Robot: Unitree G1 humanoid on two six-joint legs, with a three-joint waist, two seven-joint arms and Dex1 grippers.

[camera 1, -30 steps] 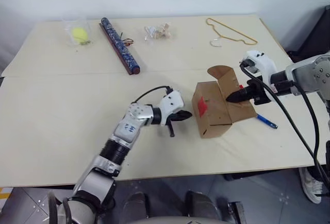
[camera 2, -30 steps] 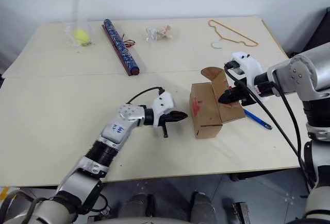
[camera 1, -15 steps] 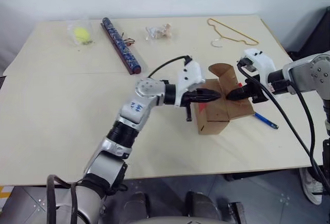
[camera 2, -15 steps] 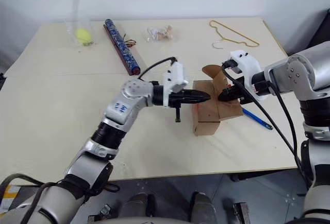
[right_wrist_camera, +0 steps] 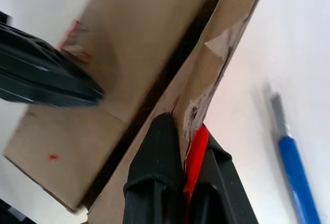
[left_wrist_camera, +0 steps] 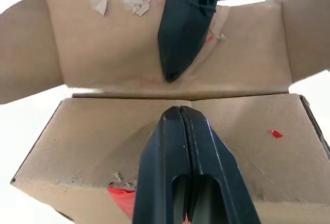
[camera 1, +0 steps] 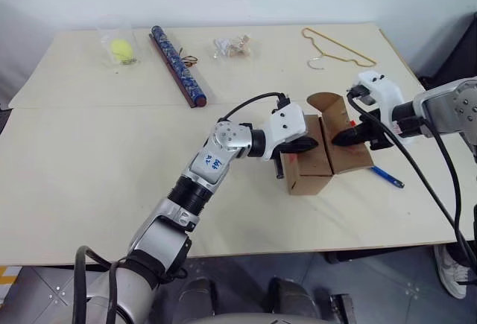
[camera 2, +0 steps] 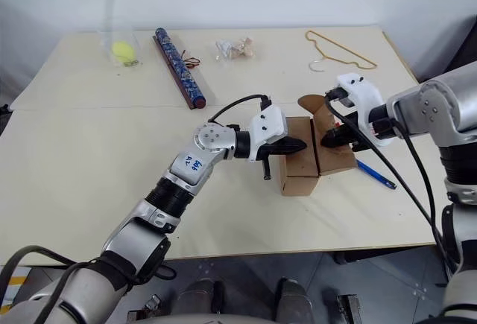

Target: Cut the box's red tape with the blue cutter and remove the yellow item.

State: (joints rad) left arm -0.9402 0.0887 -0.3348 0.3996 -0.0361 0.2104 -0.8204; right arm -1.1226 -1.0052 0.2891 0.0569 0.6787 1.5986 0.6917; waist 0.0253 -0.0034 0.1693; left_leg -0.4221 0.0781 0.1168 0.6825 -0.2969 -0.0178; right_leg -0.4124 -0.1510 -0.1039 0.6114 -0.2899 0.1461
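The brown box (camera 1: 308, 176) stands on the table between my two grippers, its top flaps cut apart. My left gripper (camera 1: 311, 144) is shut and empty, and its tip (left_wrist_camera: 178, 110) rests on the near top flap. My right gripper (camera 1: 337, 139) is shut on the edge of the opposite flap, which stands upright. A strip of the red tape (right_wrist_camera: 196, 152) sits pinched between the fingers (right_wrist_camera: 160, 147). The blue cutter (camera 1: 386, 176) lies on the table to the right of the box. The yellow item is hidden.
Along the table's far side lie a clear bag with a yellow-green ball (camera 1: 119, 48), a long dark patterned tube (camera 1: 177, 67), a small clear packet (camera 1: 229, 45) and a yellow wire hanger (camera 1: 335, 47). The table's right edge is close behind my right arm.
My left gripper has risen from the table left of the box and swung right onto the box's top flap. The tilted box now stands level. My right gripper kept its hold.
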